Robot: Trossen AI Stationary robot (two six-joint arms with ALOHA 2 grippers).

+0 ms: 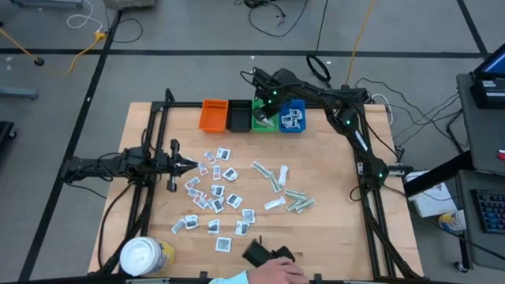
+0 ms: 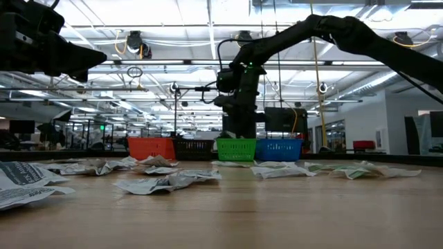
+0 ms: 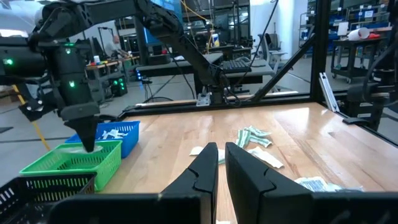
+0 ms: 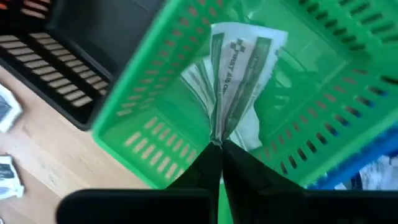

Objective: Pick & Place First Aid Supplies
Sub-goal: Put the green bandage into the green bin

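Right gripper poised over the green bin, fingertips pinched together on the tip of a green-white strip wrapper. Wrapper hangs straight ahead of the fingertips, fanned out and crumpled, its free end inside the bin's walls, above other wrappers already lying there.

Risks, as judged:
- Thin pinch on a crumpled end; may cling to a finger pad on release and ride back out of the bin.
- Black bin touching on one side, blue bin on the other; any sideways drift before release could drop the wrapper in the wrong compartment or drape it over the shared rim.
- Fingertips low between the slotted walls; careless lift could snag the rim and shift the bin row.

Left gripper waiting high over the table's left side, fingers nearly together, nothing between them.

Remaining supplies: white sachets scattered mid-table just ahead of the left gripper; more strip wrappers to their right, well apart from the right gripper.

A person's hand with a dark object at the near table edge.
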